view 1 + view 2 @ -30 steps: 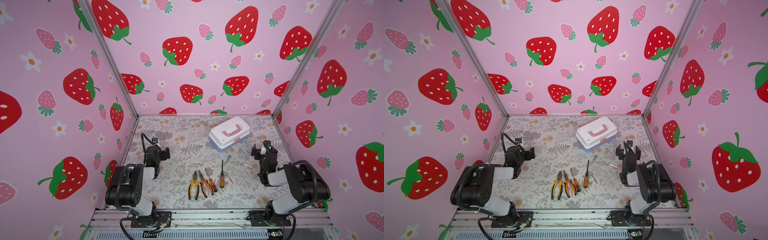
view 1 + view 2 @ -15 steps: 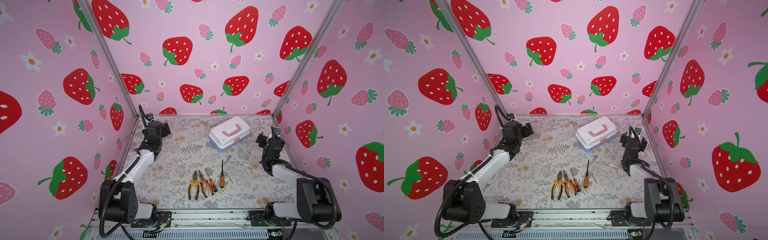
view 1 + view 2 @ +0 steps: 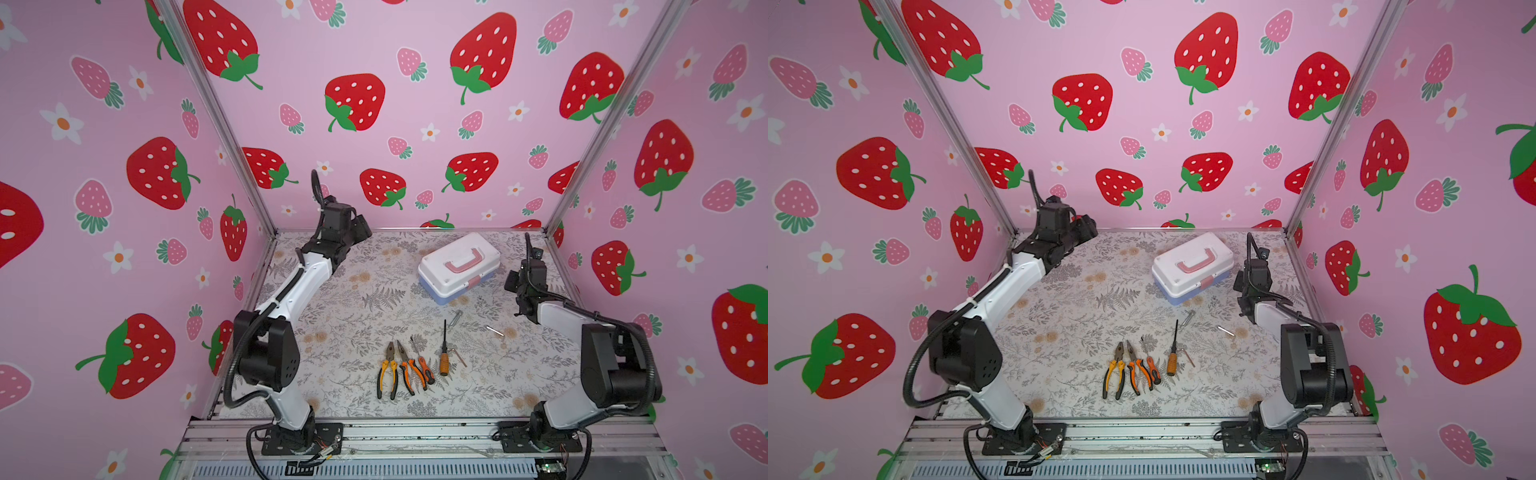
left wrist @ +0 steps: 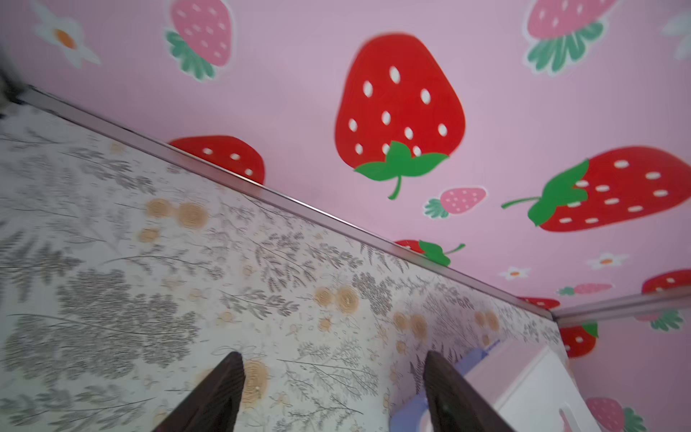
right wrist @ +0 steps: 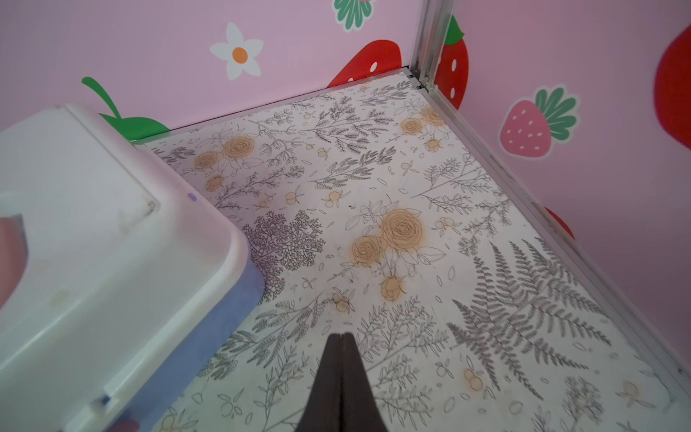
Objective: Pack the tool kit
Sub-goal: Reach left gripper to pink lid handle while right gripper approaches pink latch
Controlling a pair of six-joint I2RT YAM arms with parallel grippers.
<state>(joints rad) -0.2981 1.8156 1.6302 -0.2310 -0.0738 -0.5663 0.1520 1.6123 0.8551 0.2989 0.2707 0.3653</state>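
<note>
my left gripper [image 4: 332,362] stands wide, empty — my right gripper [image 5: 338,335] pressed together, empty, beside the closed tool kit [image 5: 93,243].

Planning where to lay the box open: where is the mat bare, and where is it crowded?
Widest bare mat: between the left arm and the box, behind the pliers. Also the back corner between box and right wall. Crowded: front centre, pliers and screwdrivers side by side; small metal pieces between box and right arm.
</note>
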